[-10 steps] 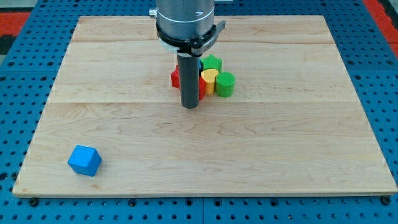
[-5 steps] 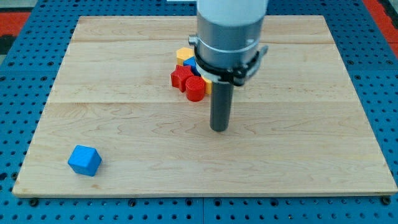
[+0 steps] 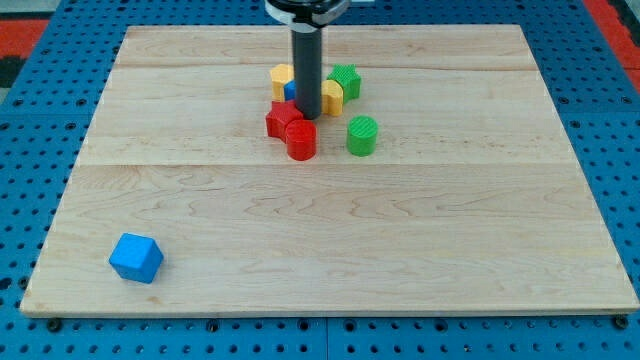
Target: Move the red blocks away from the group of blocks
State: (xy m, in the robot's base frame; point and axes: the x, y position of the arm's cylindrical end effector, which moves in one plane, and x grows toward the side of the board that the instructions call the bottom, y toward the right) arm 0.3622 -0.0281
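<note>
Two red blocks sit together near the board's upper middle: a red star-like block [image 3: 283, 117] and a red cylinder [image 3: 301, 140] just below and right of it. My tip [image 3: 307, 115] stands right behind them, touching the star block's right side. Behind the rod are a yellow hexagon block [image 3: 282, 77], a small blue block [image 3: 290, 92] mostly hidden, a yellow block [image 3: 332, 97] and a green star-like block [image 3: 345, 80]. A green cylinder [image 3: 362, 135] stands apart to the view's right.
A blue cube [image 3: 136, 258] lies alone near the board's lower left corner. The wooden board [image 3: 400, 250] rests on a blue perforated table.
My tip swung from the group's front to the lower right, then back up into the middle of the group. The red blocks shifted left, the green cylinder stayed in place.
</note>
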